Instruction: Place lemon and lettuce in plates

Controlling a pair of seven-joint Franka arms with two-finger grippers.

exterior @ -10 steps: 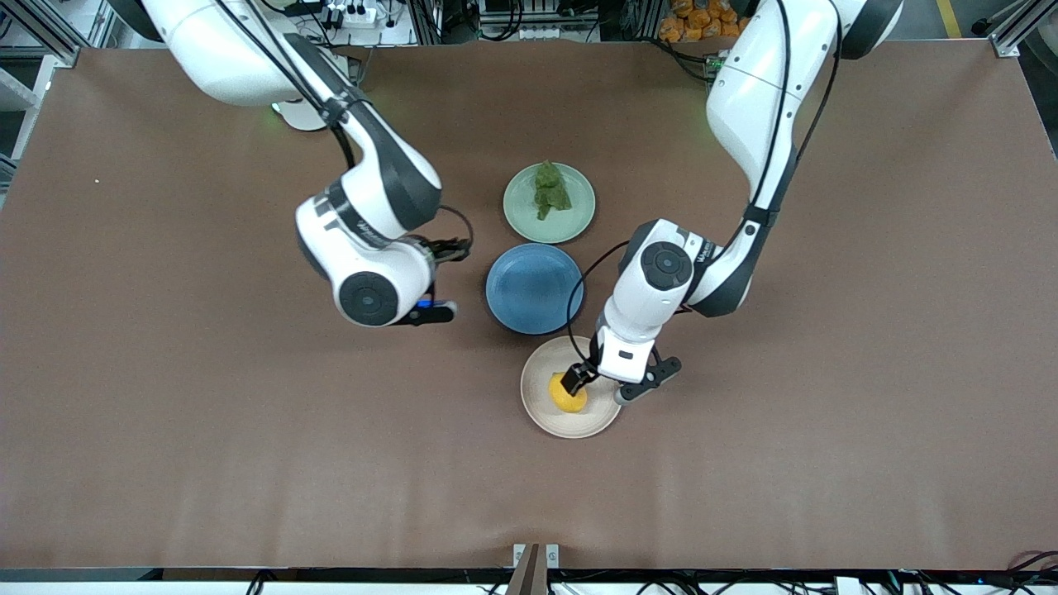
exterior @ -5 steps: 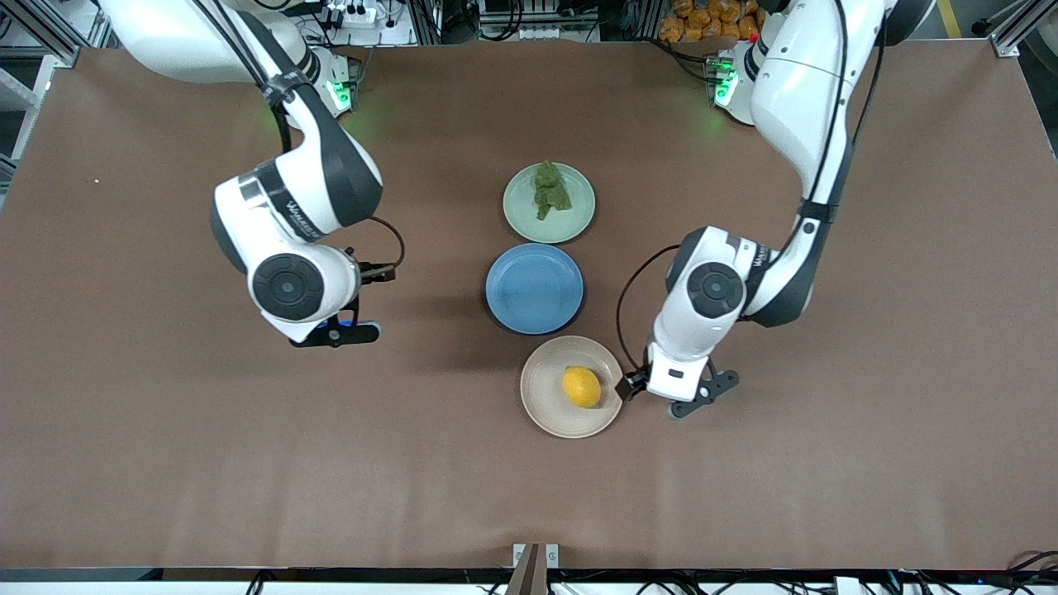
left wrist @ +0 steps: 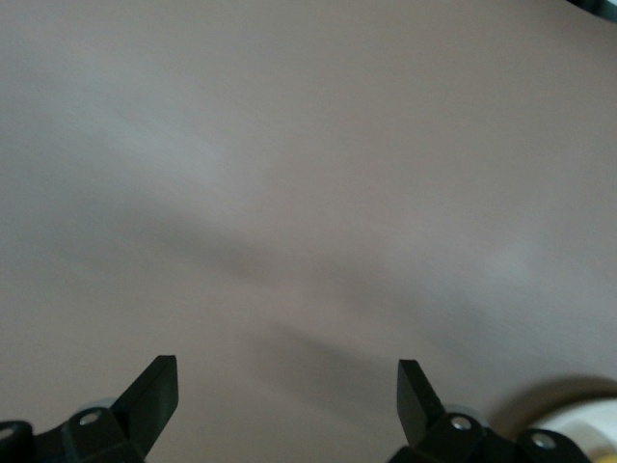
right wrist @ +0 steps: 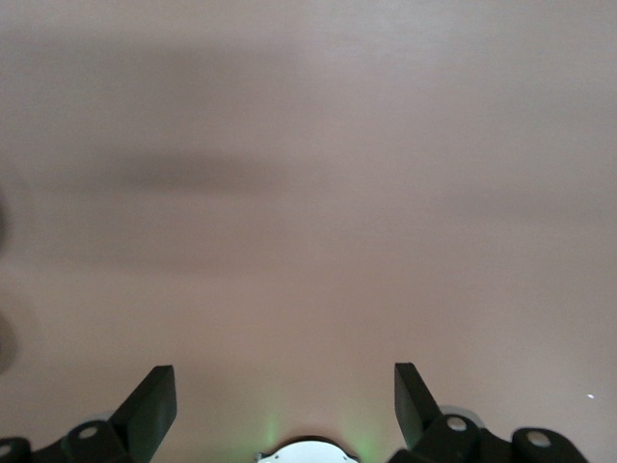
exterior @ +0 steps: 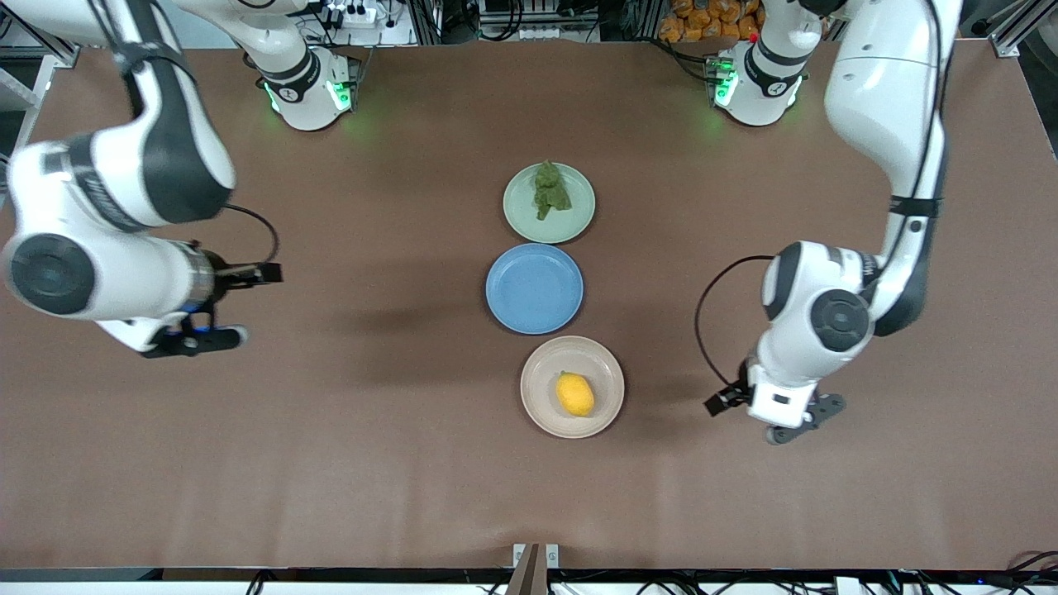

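Observation:
The yellow lemon lies in the beige plate, the plate nearest the front camera. The dark-green lettuce lies in the mint-green plate, nearest the robots' bases. My left gripper hangs over bare table beside the beige plate, toward the left arm's end. In the left wrist view the left gripper is open with nothing between its fingers. My right gripper is over bare table toward the right arm's end. The right wrist view shows the right gripper open and empty.
A blue plate with nothing in it sits between the mint-green and beige plates. Brown table surface spreads around all three plates. The right arm's base, lit green, shows in the right wrist view.
The left gripper has moved off the lemon, which stays in the beige plate, toward the left arm's end. The right arm has swung away toward its own end of the table.

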